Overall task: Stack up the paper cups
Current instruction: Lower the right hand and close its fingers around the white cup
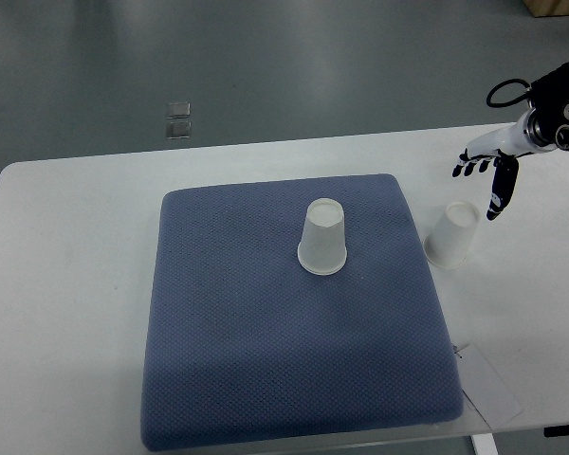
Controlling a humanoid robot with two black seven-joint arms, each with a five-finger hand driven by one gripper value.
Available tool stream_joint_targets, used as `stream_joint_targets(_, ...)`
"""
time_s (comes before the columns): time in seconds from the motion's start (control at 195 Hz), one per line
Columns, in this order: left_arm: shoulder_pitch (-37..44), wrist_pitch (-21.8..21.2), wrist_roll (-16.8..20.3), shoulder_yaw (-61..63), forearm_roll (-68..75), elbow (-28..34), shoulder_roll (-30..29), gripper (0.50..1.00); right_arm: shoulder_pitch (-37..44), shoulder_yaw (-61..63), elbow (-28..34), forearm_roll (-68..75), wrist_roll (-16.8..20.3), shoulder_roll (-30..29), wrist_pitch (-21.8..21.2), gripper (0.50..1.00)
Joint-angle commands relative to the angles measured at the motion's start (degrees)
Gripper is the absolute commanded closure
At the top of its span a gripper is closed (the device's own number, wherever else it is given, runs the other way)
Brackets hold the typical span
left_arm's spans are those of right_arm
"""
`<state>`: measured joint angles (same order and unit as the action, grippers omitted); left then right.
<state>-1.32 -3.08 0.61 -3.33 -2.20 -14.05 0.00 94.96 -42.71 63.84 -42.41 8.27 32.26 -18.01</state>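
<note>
One white paper cup (323, 239) stands upside down near the middle of the blue mat (266, 360). A second white paper cup (453, 234) stands upside down on the white table, just off the mat's right edge. My right hand (484, 175) hovers above and to the right of that second cup, fingers spread and pointing down-left, holding nothing. A small gap separates the fingertips from the cup. My left arm does not show.
The white table (66, 284) carries the mat. A white card (488, 384) lies at the mat's lower right corner, near the table's front edge. Two small square plates (178, 118) lie on the grey floor beyond the table.
</note>
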Motion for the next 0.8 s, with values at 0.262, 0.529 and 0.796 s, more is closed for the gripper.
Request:
stream_joint_targets(0.262,0.0,0.0,0.0,0.0,0.0,0.0,0.0,0.500,-4.0,0.6,-1.1,0.1,0.0,-0.3,2.9,0.576)
stream_joint_targets(0.529,0.0,0.0,0.0,0.0,0.0,0.0,0.0,0.500,-7.5,3.2,-3.0,0.0,0.1,-2.8,4.0,0.574)
stream_joint_targets(0.796,0.0,0.0,0.0,0.0,0.0,0.0,0.0,0.500,-8.4,3.2,-3.6,0.0,0.1,-2.8,4.2,0.576)
